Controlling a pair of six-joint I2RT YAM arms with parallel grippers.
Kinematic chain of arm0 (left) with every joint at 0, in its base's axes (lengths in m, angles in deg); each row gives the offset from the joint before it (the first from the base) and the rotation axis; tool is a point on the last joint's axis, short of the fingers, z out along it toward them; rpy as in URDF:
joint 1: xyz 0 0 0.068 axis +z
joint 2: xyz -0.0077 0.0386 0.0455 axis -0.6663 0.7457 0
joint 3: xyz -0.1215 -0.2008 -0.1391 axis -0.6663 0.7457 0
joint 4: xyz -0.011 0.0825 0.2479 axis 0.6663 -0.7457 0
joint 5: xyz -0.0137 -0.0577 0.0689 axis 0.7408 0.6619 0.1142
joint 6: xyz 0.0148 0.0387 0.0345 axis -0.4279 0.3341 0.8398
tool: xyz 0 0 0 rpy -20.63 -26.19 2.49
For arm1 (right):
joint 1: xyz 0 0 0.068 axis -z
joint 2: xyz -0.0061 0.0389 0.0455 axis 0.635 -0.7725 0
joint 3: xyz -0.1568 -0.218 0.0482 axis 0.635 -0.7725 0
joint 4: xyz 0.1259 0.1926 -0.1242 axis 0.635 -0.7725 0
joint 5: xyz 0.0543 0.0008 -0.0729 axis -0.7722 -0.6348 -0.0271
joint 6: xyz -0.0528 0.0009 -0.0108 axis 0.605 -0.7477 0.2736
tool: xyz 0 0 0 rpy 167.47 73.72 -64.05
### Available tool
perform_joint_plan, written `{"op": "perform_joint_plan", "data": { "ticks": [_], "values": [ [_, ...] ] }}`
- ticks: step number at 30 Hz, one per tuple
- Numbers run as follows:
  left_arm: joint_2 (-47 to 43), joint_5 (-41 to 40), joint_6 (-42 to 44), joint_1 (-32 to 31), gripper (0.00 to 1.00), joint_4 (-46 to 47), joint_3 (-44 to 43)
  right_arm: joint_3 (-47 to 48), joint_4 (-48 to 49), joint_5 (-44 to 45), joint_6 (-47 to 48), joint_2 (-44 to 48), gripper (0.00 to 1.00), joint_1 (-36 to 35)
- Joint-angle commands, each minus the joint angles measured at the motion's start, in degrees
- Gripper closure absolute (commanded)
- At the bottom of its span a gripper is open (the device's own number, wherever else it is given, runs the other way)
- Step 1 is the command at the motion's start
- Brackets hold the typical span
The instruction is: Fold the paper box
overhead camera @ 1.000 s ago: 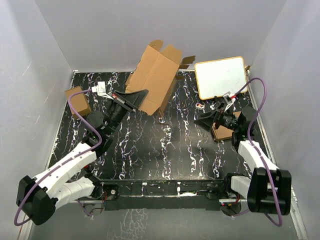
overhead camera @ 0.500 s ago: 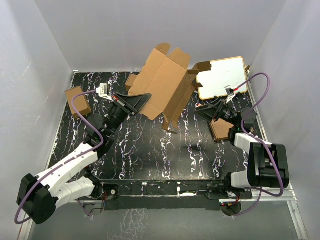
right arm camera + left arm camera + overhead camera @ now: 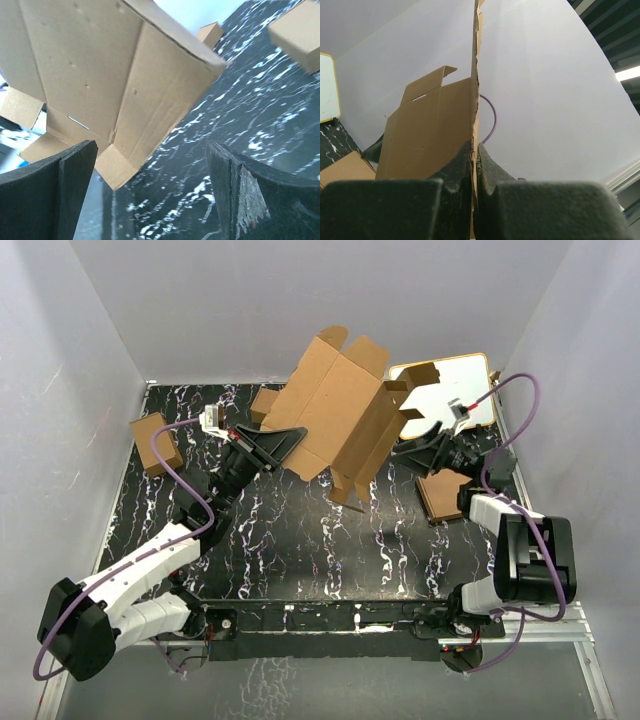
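Observation:
The paper box (image 3: 335,405) is a creased brown cardboard sheet with flaps, held tilted in the air over the table's far middle. My left gripper (image 3: 292,438) is shut on its lower left edge. In the left wrist view the two pads pinch that edge of the paper box (image 3: 430,135) at the left gripper (image 3: 475,152). My right gripper (image 3: 402,452) stands open just right of the sheet, close under its right flaps. In the right wrist view the paper box (image 3: 100,65) fills the upper left, and nothing lies between the wide-apart fingers (image 3: 60,190) of the right gripper (image 3: 150,165).
A white board (image 3: 450,390) with a yellow rim lies at the back right. A flat brown cardboard pile (image 3: 445,498) sits below it near the right arm. A short brown carton (image 3: 155,440) stands at the left edge. The enclosure's walls close in on three sides.
My left arm has turned the paper box a little in place, over part of the white board. The right gripper has moved up and slightly toward the back, staying open.

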Motion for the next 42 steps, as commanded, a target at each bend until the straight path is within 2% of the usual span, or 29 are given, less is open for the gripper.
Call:
{"op": "perform_joint_plan", "data": {
  "ticks": [1,5,6,7,11,17,20,29,36,40,42],
  "values": [
    [-2.9,1.0,0.9,0.3,1.0,1.1,-0.5,6.1,-8.1,-7.0,19.8,8.4,0.01,7.3],
    [-4.6,0.8,1.8,0.4,1.0,0.0,0.6,12.9,-48.4,-9.0,56.8,16.9,0.01,10.4],
    [-4.7,1.0,1.8,0.5,1.0,0.1,0.8,14.8,-56.0,-8.7,63.3,18.1,0.01,10.4],
    [-4.7,1.3,1.8,0.5,1.0,-0.1,0.9,16.1,-58.8,-8.8,66.5,18.7,0.01,10.4],
    [-4.9,3.9,2.2,0.8,1.0,-1.7,0.5,22.0,-59.7,-9.7,67.8,18.0,0.01,10.4],
    [-5.4,6.2,1.1,0.9,1.0,-0.4,2.3,35.7,-73.7,-5.9,74.7,12.3,0.01,10.4],
    [-5.8,6.3,0.9,1.0,1.0,-0.3,3.0,38.5,-77.9,-3.8,78.5,11.8,0.0,10.4],
    [-4.5,8.6,0.6,1.0,1.0,0.9,2.5,42.3,-80.2,-4.6,80.4,10.4,0.03,10.2],
    [-4.5,9.4,0.9,1.5,1.0,0.5,2.3,41.9,-82.9,-7.2,83.7,10.3,0.36,9.8],
    [-4.6,9.5,1.8,1.7,1.0,-0.6,2.2,42.2,-84.5,-7.0,85.8,10.6,0.76,9.5],
    [-5.2,9.3,3.8,2.0,1.0,-3.4,1.7,42.3,-85.7,-6.1,87.0,10.8,0.9,9.5]
  ]
}}
